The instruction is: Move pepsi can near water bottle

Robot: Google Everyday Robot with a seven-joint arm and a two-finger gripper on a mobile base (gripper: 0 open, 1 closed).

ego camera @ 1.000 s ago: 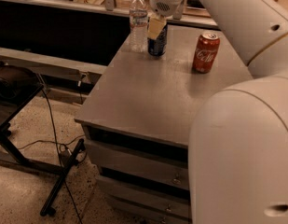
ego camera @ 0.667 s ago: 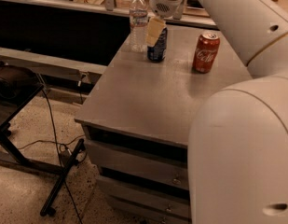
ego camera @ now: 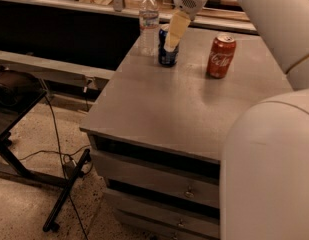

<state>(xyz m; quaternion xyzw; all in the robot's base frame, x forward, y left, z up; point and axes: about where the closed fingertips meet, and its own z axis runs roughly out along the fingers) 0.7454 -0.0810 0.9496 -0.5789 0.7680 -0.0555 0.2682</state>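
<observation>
The dark blue pepsi can (ego camera: pixel 167 55) stands upright on the grey table top (ego camera: pixel 184 104) at its far left part. The clear water bottle (ego camera: pixel 149 22) with a white cap stands just left of it and slightly behind, a small gap between them. My gripper (ego camera: pixel 174 31) hangs right over the can's top and covers its upper front. The white arm reaches in from the upper right.
A red Coca-Cola can (ego camera: pixel 221 57) stands upright to the right of the pepsi can. The table has drawers (ego camera: pixel 159 179) below its front edge. A dark stand (ego camera: pixel 14 109) and cables (ego camera: pixel 59 154) are on the floor at the left. A shelf runs behind the table.
The pepsi can stays beside the water bottle and looks a touch lower and straighter. My gripper has shifted slightly to the right over it.
</observation>
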